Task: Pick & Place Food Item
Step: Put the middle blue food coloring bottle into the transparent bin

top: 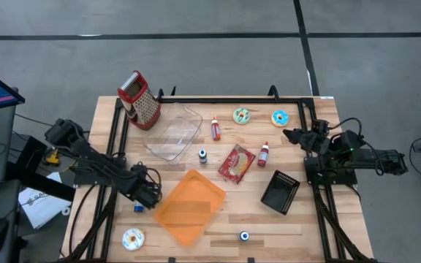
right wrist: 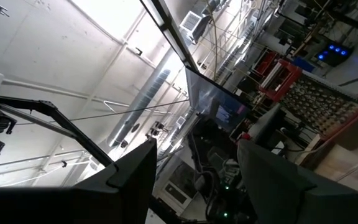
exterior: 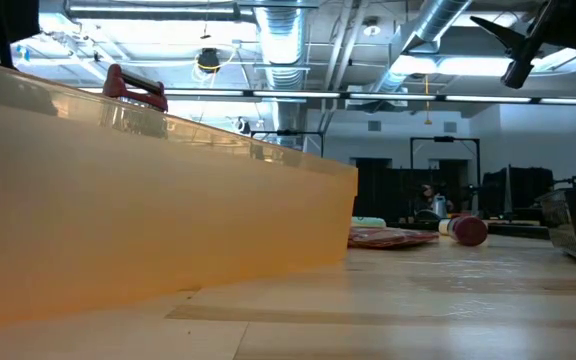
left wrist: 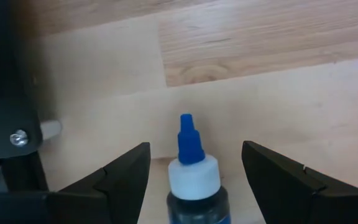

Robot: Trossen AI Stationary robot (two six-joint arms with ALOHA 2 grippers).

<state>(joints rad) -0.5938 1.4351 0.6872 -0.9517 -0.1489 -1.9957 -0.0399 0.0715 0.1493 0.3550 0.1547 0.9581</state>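
Observation:
A small bottle [left wrist: 193, 180] with a blue nozzle, a white cap and a dark body lies on the wooden table, just left of the orange tray [top: 188, 206]. In the high view only a blue bit of the bottle [top: 139, 207] shows beside my left gripper [top: 146, 196]. My left gripper [left wrist: 194, 152] points down over it, open, with one finger on either side of the cap and clear of it. My right gripper [top: 292, 136] waits at the table's right edge, open and tipped upward, with nothing between its fingers [right wrist: 135, 174].
The orange tray's wall [exterior: 118, 230] fills the left part of the low view. On the table stand a clear container [top: 172, 131], a grater [top: 139, 101], a black basket [top: 280, 191], a red packet [top: 236, 162], three donuts [top: 133, 238] and small bottles [top: 215, 128].

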